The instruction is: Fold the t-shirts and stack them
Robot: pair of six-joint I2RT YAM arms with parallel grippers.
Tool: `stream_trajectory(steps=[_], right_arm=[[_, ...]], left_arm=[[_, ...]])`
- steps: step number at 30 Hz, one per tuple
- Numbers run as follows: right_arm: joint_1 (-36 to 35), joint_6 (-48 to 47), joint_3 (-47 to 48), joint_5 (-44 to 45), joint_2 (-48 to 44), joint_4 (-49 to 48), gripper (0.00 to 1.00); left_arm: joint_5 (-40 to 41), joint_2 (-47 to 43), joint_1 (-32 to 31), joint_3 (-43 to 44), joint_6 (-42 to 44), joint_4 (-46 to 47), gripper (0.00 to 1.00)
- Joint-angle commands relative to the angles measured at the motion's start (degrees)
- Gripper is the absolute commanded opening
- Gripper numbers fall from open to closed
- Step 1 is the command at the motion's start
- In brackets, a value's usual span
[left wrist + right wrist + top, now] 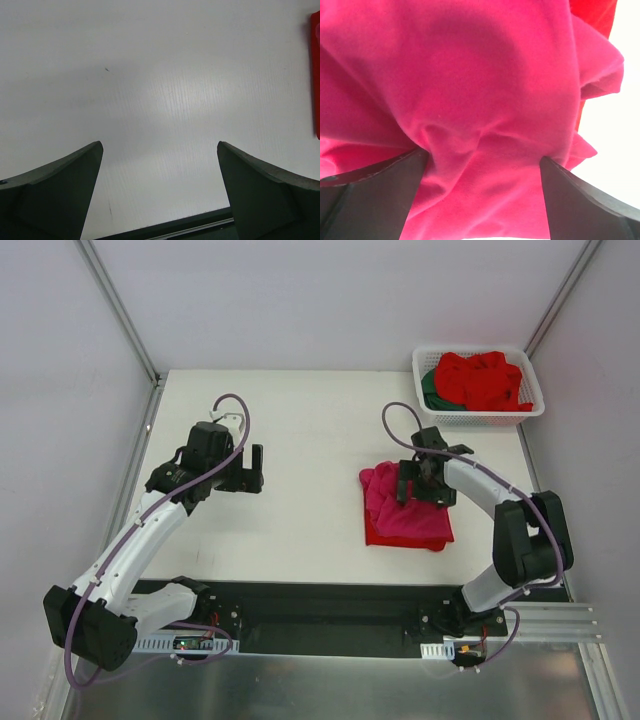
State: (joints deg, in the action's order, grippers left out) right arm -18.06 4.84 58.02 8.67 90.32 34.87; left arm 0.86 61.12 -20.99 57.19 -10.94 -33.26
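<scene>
A magenta-pink t-shirt (395,508) lies folded but rumpled on a red t-shirt (374,536) whose edge shows under it, right of the table's middle. My right gripper (421,483) is open, its fingers pressed down into the pink cloth (485,100), which bunches between them. A strip of the red shirt (592,12) shows at the top right of the right wrist view. My left gripper (243,471) is open and empty above bare table at the left. The red shirt's edge (315,75) shows at the far right of the left wrist view. More red shirts (485,380) and a dark green one (433,390) lie in the basket.
The white slotted basket (480,416) stands at the table's far right corner. Grey walls and metal frame posts (118,310) enclose the table. A black rail (320,612) runs along the near edge between the arm bases.
</scene>
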Motion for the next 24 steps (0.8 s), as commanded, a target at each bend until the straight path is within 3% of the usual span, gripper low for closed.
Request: stream_trajectory(steps=[1,20,24], right_arm=[[1.0,-1.1,-3.0,1.7,-2.5,3.3,0.97],[10.5,2.3,-8.3,13.8,-10.0,10.7,0.97],[10.5,1.9,-7.1,12.3,-15.3,11.9,0.97]], left_arm=[[-0.8,-0.4,-0.3,-0.1,0.6,1.5,1.00],[-0.8,-1.1,-0.3,-0.6,0.4,1.8,0.99],[-2.2,-1.1,-0.3,-0.4,0.2,1.8,0.99]])
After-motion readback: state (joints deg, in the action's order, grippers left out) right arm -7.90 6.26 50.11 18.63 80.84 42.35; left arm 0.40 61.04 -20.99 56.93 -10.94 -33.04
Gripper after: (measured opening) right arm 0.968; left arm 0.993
